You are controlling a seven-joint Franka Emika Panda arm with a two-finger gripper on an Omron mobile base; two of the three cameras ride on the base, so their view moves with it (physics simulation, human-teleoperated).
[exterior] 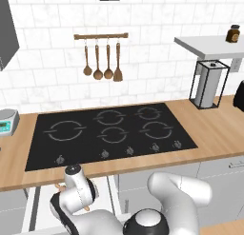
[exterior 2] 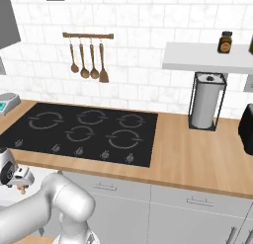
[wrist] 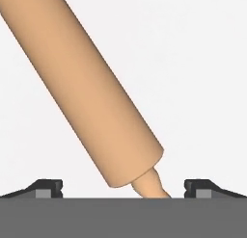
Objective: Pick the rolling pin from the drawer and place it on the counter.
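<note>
The light-brown rolling pin (wrist: 91, 92) lies on the white floor of the open drawer (wrist: 202, 63), running from upper left to lower right in the hand view. Its thin handle (wrist: 152, 184) reaches down between my fingertips (wrist: 48, 186), which stand wide apart without touching it. My gripper (wrist: 126, 188) is open, straddling that handle end just above the drawer floor. From the left base camera my hand is low inside the drawer (exterior: 34, 205), below the counter (exterior: 214, 129), and a tip of the rolling pin (exterior: 59, 185) pokes out beside the wrist. Another brown tip (exterior 2: 21, 190) shows under the hand.
A black cooktop (exterior: 109, 132) is set in the counter above the drawer. A scale (exterior: 7, 122) sits at the left, and a paper-towel holder (exterior: 208, 84) and a dark appliance (exterior: 239, 96) at the right. Wooden utensils (exterior: 102, 63) hang on the wall. Grey cabinet fronts (exterior 2: 148, 208) flank the drawer.
</note>
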